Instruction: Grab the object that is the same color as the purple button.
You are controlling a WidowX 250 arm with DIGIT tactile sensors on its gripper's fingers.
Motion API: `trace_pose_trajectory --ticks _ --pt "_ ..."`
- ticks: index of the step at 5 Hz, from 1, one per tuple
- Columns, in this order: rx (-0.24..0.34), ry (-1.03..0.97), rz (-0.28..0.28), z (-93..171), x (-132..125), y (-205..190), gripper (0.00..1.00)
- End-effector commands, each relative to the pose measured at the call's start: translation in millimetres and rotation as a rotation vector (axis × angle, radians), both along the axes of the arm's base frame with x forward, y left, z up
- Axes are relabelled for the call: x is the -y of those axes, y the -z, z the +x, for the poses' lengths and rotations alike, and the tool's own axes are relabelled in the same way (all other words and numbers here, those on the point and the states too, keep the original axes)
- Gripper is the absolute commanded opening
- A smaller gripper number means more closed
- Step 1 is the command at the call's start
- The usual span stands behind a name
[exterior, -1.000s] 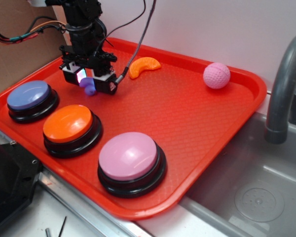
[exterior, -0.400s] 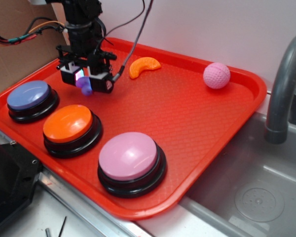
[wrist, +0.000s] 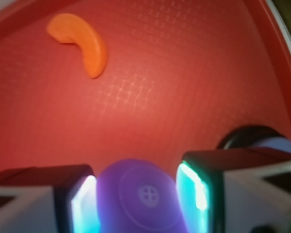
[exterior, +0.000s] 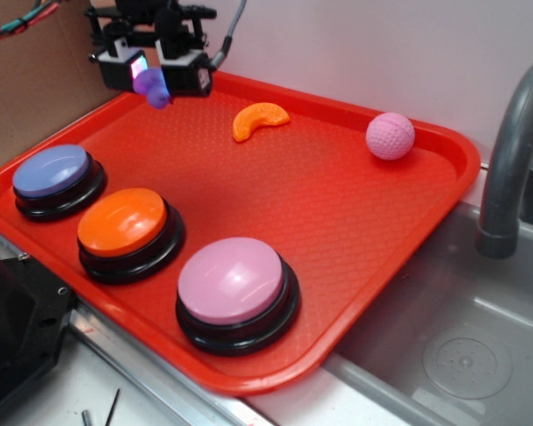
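My gripper (exterior: 151, 73) hangs above the tray's far left corner, shut on the small purple object (exterior: 153, 87), which sticks out below the fingers clear of the tray. The wrist view shows that purple object (wrist: 140, 196) squeezed between the two lit pads (wrist: 191, 189). On the tray's left side sits the purple button (exterior: 51, 170), a periwinkle dome on a black base; only its edge (wrist: 276, 144) peeks past the right finger in the wrist view.
The red tray (exterior: 355, 222) also holds an orange button (exterior: 123, 222), a pink-lilac button (exterior: 231, 280), an orange crescent wedge (exterior: 259, 119) (wrist: 82, 42) and a pink dimpled ball (exterior: 390, 135). A sink (exterior: 462, 346) and grey faucet (exterior: 511, 151) stand at right. Cardboard stands behind at left.
The gripper has risen well above the tray, lifting the purple object with it and drifting slightly left. Everything else stayed put.
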State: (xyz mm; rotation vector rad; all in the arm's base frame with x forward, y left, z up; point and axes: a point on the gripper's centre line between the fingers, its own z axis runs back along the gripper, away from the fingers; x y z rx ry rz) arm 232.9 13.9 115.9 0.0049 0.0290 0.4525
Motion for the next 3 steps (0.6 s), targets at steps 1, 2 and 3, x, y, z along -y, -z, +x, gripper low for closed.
trace_pose_trajectory --ticks 1,2,3 --pt "0.102 0.024 -0.076 -6.0 13.7 -62.1 0.0" --pt "0.105 -0.041 -0.089 -5.9 10.2 -73.8 0.0" --pt "0.074 -0.05 -0.123 -0.1 2.4 -71.5 0.0"
